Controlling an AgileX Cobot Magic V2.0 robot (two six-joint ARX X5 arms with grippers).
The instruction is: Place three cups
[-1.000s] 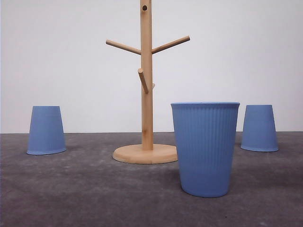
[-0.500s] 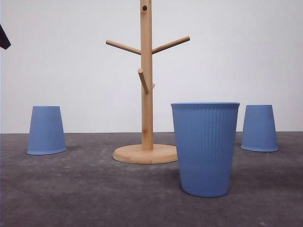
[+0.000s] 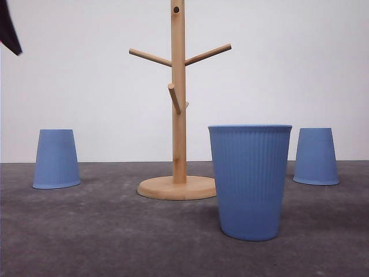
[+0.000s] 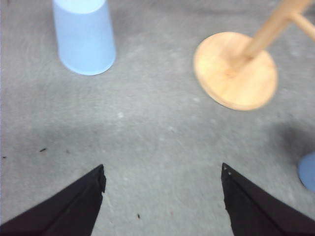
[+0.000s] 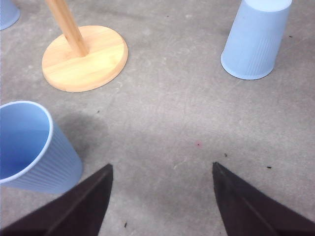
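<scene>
Cups (image 3: 250,182) apart around wooden rack (image 3: 179,115)

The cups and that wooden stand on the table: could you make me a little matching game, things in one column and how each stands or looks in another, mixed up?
Things:
1. Nearest cup
2. Far left cup
3. Wooden mug tree
4. Left claw

States:
A. Light brown, pegs bare
B. Open, gripping nothing
C. Upright, mouth up
D. Upside down, base on top

Pairs: 1-C, 2-D, 3-A, 4-B
</scene>
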